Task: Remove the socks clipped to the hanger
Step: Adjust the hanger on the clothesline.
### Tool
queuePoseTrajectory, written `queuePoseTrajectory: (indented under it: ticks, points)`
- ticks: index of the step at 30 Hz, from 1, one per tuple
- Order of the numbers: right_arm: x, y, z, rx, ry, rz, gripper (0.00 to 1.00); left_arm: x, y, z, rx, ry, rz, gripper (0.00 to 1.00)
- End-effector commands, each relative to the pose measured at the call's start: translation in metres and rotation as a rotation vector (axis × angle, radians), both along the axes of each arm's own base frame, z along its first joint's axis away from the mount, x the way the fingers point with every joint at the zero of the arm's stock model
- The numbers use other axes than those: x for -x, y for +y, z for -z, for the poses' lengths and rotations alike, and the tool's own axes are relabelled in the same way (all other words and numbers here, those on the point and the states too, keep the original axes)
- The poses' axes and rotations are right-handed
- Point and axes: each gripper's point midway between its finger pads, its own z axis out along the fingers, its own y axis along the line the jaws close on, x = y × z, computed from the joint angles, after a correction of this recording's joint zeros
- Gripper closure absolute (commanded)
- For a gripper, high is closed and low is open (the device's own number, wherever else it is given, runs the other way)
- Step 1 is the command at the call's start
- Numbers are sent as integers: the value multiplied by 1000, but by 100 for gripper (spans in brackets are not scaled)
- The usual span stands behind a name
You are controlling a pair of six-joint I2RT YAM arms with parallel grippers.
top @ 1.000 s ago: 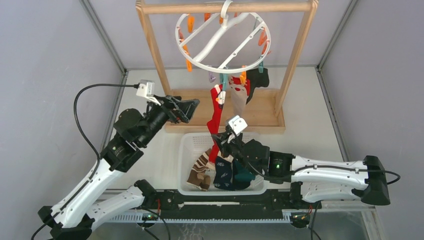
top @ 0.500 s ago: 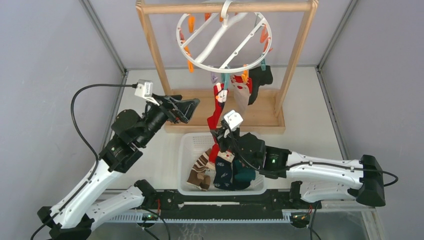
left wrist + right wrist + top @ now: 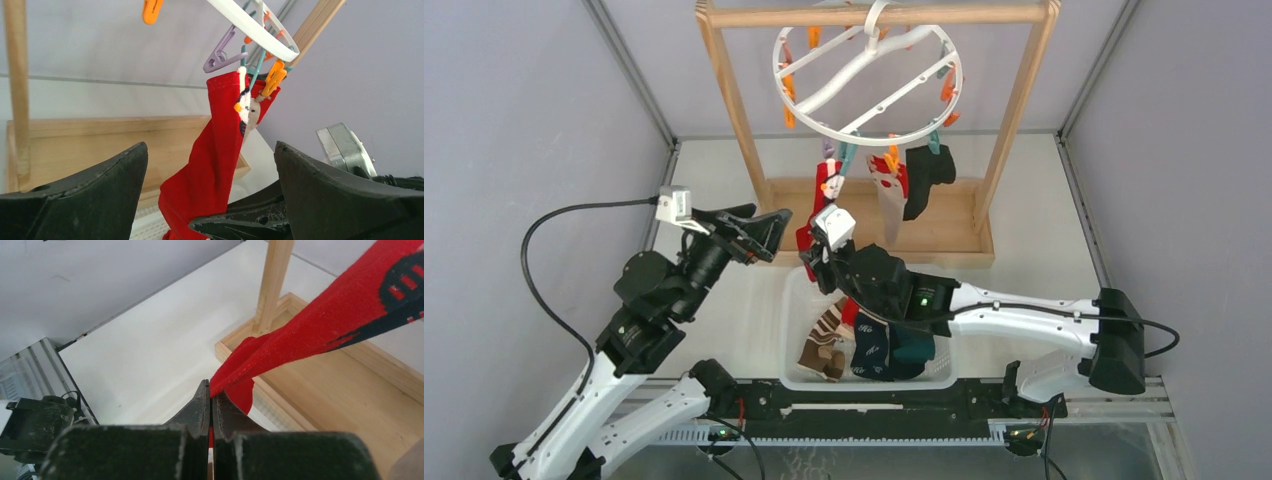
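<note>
Since the right gripper (image 3: 211, 396) has its fingers pressed together on the lower end of the red sock (image 3: 320, 335), the fabric runs taut and slanted up to its clip (image 3: 257, 69) on the hanger (image 3: 252, 29). Reads as a pull-off toward the basket (image 3: 796, 290), where several socks (image 3: 864, 345) already lie. The sock's top edge is not yet free. Left gripper (image 3: 210, 147): fingers spread wide, empty, aimed at the sock's upper part, probably on standby or there to steady it. A red-and-cream sock (image 3: 890, 190) and a black sock (image 3: 927, 168) hang beside it. The hanger sits tilted on the wooden rack (image 3: 732, 110), likely from the pull.
</note>
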Motion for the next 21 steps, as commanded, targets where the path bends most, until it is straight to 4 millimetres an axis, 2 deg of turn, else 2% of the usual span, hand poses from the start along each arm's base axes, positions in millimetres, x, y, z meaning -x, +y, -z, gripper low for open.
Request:
queuePoseTrajectory:
  ticks: [1,7,12,18,21]
  points:
    - [1,19,-23,-37,-9,-72,100,1,18,8,-21,-6,-72,0]
    - [-8,29,-28,-57,24,-101,100,7,29,13,-14,-4,-94,0]
    - [-12,31,-21,-63,66,-121,93,6,28,21,-16,9,-94,0]
    - [-16,37,-10,-60,103,-147,94,4,25,28,-19,21,-92,0]
    - [-22,44,-7,-63,120,-157,97,5,27,31,-11,24,-95,0]
